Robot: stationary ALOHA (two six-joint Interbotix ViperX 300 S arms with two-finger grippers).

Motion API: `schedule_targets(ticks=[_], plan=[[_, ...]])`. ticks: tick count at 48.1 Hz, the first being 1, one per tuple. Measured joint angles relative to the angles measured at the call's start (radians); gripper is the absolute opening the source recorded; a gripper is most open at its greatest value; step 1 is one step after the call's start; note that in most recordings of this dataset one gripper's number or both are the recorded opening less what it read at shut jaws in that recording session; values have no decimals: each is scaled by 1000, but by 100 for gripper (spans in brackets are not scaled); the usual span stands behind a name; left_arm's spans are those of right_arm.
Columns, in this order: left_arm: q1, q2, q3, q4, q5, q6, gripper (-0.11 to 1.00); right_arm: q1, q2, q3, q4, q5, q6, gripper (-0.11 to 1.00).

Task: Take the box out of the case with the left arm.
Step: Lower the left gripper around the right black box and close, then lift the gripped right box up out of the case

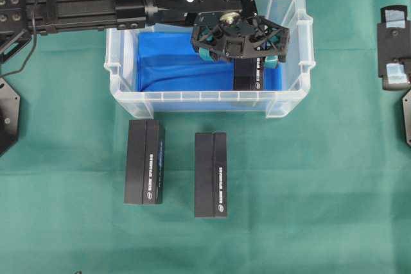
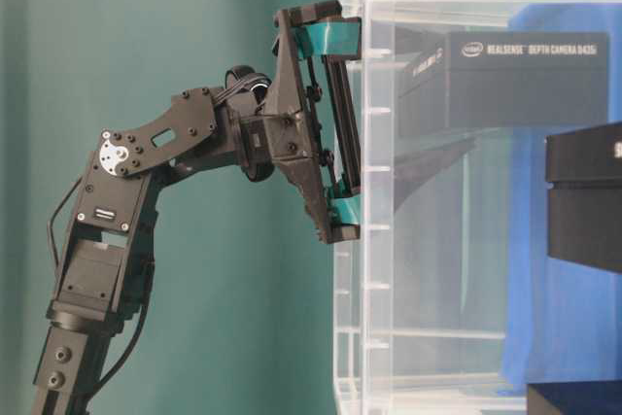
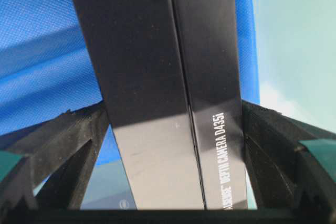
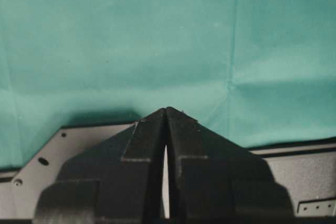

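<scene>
Lying between the wide-spread left pincer (image 1: 236, 48) fingers: the box (image 1: 248, 75).

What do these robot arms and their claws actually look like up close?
The left arm is black, built of blocky bolted segments, with thin black cables looping alongside. Its left gripper is a black open-lattice frame with teal finger pads. The right gripper is plain black, wedge-shaped.

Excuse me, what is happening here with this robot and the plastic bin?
The left arm reaches into the case, a clear bin with a blue sheet on its floor. Its left gripper stands wide open around a black box inside the case; the box is between the fingers but not yet gripped. Two similar black boxes lie on the green cloth in front of the case. The right gripper is shut and idle at the side.
</scene>
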Motion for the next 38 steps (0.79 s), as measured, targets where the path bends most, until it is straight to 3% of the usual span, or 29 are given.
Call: schedule_targets(ticks=[5,12,38], plan=[[0,0,0,-2,-11,-11,93,-2,-2,0,0,0,0,0],[-2,0,0,0,-41,-58,64,-2,-3,0,0,0,0,0],[-5,0,0,0,-72,-81,64,0,-3,0,0,0,0,0]])
